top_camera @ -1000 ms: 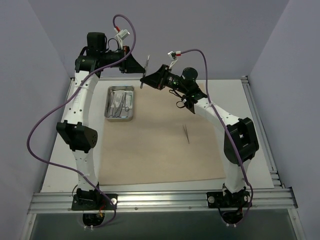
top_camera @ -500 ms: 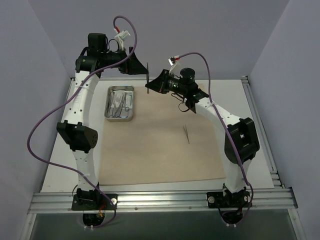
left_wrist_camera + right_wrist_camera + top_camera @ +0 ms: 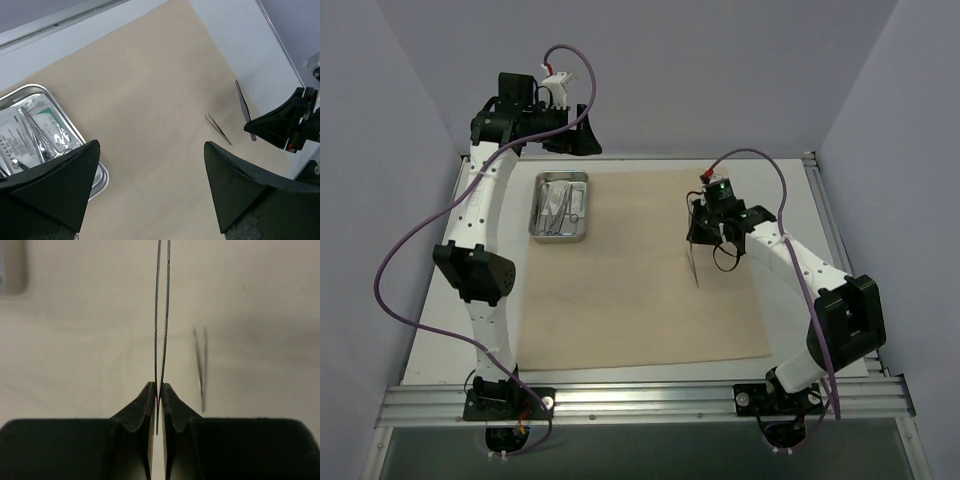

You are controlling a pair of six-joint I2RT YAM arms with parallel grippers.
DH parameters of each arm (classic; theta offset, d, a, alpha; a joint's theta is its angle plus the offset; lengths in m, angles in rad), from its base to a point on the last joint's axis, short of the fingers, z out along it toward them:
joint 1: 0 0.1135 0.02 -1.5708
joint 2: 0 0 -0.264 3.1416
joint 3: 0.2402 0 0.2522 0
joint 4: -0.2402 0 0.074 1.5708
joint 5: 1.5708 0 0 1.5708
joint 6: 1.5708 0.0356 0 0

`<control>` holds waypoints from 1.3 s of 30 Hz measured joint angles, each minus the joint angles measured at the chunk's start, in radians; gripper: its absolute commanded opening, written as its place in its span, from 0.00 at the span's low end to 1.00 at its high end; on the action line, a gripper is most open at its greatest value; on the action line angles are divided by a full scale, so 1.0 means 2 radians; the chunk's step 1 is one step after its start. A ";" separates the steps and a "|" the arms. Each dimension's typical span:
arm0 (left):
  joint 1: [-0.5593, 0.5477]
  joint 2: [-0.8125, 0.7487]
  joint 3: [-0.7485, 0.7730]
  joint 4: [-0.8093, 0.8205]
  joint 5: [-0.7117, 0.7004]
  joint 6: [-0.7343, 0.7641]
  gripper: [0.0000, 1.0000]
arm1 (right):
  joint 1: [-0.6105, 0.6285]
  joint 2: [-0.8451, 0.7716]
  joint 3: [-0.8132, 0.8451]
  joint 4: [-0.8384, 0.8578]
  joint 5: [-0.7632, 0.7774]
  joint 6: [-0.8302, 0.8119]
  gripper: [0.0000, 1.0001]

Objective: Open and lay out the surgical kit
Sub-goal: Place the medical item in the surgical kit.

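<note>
The surgical kit's beige cloth (image 3: 620, 290) lies spread flat on the table. A steel tray (image 3: 560, 176) stands on its back left corner, holding scissor-handled instruments (image 3: 37, 135) and clear packets (image 3: 12, 137). One pair of thin tweezers (image 3: 696, 275) lies on the cloth right of centre. My right gripper (image 3: 158, 390) hangs just above and beside them, shut on a second pair of tweezers (image 3: 161, 315) that points away from the jaws. My left gripper (image 3: 151, 145) hovers high over the back of the cloth, open, with nothing between its fingers.
White table (image 3: 790, 190) borders the cloth on the right and back. Aluminium rails run along the right edge (image 3: 840, 260) and the front (image 3: 640, 400). Grey walls close in the left, back and right.
The left gripper opened and let go of the tweezers, which the right gripper took. The right arm then carried them down and to the right, over the cloth beside the lying tweezers.
</note>
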 measured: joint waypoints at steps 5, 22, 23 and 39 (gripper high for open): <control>0.000 0.000 -0.003 -0.002 -0.024 0.004 0.94 | -0.002 -0.001 -0.066 -0.047 0.047 0.000 0.00; 0.000 -0.002 -0.019 -0.008 -0.045 0.008 0.94 | -0.002 0.073 -0.101 -0.044 0.084 -0.029 0.00; 0.000 -0.002 -0.019 -0.009 -0.045 0.009 0.94 | -0.002 0.076 -0.102 -0.043 0.085 -0.032 0.00; 0.000 -0.002 -0.019 -0.009 -0.045 0.011 0.94 | -0.002 0.077 -0.123 -0.031 0.087 -0.054 0.16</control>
